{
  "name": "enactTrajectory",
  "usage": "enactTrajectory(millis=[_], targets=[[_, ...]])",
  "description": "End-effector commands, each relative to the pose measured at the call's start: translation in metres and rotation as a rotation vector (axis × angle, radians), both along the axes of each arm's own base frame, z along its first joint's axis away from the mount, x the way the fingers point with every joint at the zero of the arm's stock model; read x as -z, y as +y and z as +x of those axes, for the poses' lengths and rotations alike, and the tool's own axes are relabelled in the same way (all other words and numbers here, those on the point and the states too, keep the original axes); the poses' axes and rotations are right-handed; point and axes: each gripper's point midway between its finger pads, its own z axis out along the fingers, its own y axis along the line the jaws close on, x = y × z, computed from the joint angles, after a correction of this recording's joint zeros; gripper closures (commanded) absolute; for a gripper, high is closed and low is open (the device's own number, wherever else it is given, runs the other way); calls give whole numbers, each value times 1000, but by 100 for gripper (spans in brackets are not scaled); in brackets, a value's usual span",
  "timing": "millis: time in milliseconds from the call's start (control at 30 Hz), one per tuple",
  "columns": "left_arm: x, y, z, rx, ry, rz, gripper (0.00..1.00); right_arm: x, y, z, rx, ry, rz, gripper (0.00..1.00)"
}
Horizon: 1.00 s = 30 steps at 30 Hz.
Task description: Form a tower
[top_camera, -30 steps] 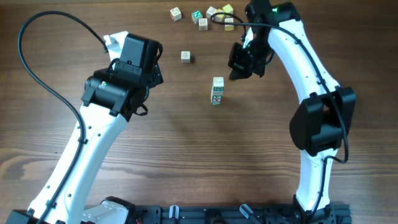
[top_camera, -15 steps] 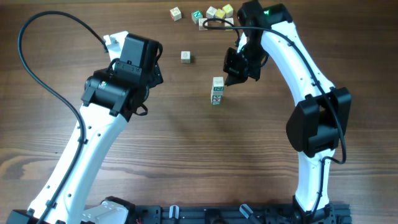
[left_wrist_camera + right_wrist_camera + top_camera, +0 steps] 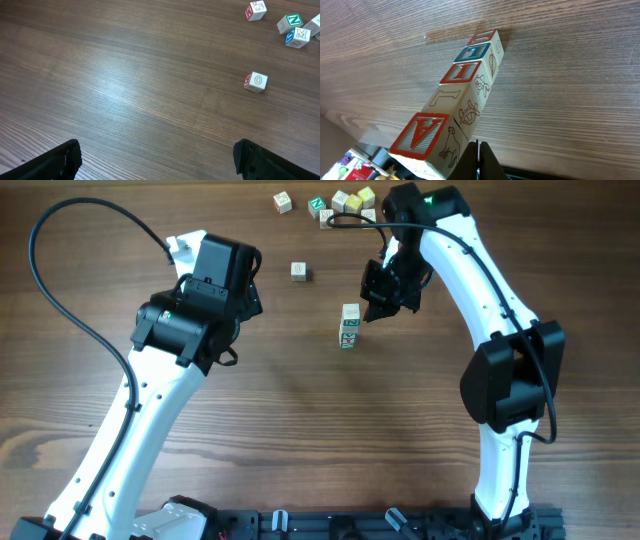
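table [image 3: 300,430]: dark brown wood-grain top, matt, with a soft patch of glare in the left wrist view. standing on it, a little right of centre: tower [image 3: 349,326], an upright column one cube wide, of whitish letter cubes with red, blue and green markings, the bottom cube flat on the wood. lying on it, apart from the column: single cube [image 3: 299,271] marked "o" with a red side face, alone toward the far edge; cluster of loose cubes [image 3: 340,200] at the far edge, whitish and yellowish, one bearing a green "n" and one an "m"; further cube [image 3: 283,201] just left of that cluster.
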Motion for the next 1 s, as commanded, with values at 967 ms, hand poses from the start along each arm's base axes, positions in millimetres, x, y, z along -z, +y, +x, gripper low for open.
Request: enactTrajectory(millis=[967], targets=[[-2, 2, 0, 2, -5, 6, 0, -14, 13, 31, 23, -151, 65, 95]])
